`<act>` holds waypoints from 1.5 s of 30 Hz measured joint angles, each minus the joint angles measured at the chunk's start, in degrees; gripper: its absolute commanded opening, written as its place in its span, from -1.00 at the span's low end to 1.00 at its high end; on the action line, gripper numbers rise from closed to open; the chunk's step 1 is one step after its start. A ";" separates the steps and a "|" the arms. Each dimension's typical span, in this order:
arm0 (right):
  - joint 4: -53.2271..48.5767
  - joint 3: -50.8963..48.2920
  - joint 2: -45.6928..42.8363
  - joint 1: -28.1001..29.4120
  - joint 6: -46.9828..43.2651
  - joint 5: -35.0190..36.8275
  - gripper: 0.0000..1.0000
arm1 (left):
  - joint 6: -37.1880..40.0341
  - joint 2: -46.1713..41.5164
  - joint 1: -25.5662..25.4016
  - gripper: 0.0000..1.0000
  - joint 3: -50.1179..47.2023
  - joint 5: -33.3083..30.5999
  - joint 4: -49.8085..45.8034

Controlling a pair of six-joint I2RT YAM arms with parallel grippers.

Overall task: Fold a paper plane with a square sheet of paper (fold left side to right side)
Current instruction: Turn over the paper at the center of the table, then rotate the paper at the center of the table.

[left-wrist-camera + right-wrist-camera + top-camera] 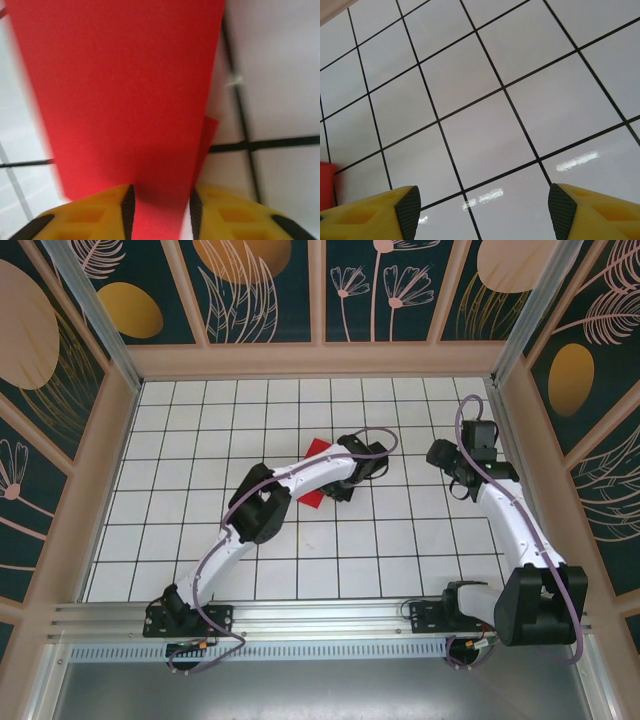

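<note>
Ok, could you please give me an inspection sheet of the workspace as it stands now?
Surface: glossy white table with black grid lines.
Job's things: red paper lies mid-table, partly under the left arm; in the left wrist view a lower layer shows along one edge.
Clutter: nothing seen.
Grippers: left gripper open, fingers apart over the paper; right gripper open above bare tiles, holding nothing.
Cables: purple cables run along both arms.
Surroundings: plant-patterned walls on three sides; metal rail at the near edge.
</note>
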 measured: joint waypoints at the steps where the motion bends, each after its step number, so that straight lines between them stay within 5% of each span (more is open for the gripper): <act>1: 0.02 -0.15 0.09 -0.02 -0.17 -0.83 0.42 | 0.87 0.48 0.20 -0.03 1.95 1.16 0.22; 6: 2.73 -1.99 2.60 0.31 0.31 -8.48 0.42 | 4.76 -3.34 2.75 0.15 2.49 8.09 5.29; 10: 6.16 -1.44 9.68 4.55 2.60 -13.42 0.44 | 6.62 -16.96 8.00 0.29 -12.41 15.67 15.89; 16: 9.40 7.80 24.13 15.32 7.37 -15.30 0.78 | 6.58 -39.08 22.82 0.38 -37.79 28.52 35.43; 22: 9.77 23.37 38.93 22.32 9.75 -13.75 0.97 | 4.22 -45.31 33.97 0.41 -58.40 37.92 51.21; 27: 7.96 32.81 47.28 25.77 10.10 -10.56 0.97 | 1.84 -48.15 36.70 0.41 -67.93 42.18 56.89; 45: 2.69 43.17 56.89 29.03 11.06 -9.16 0.97 | 1.01 -51.98 36.89 0.46 -69.26 43.34 62.49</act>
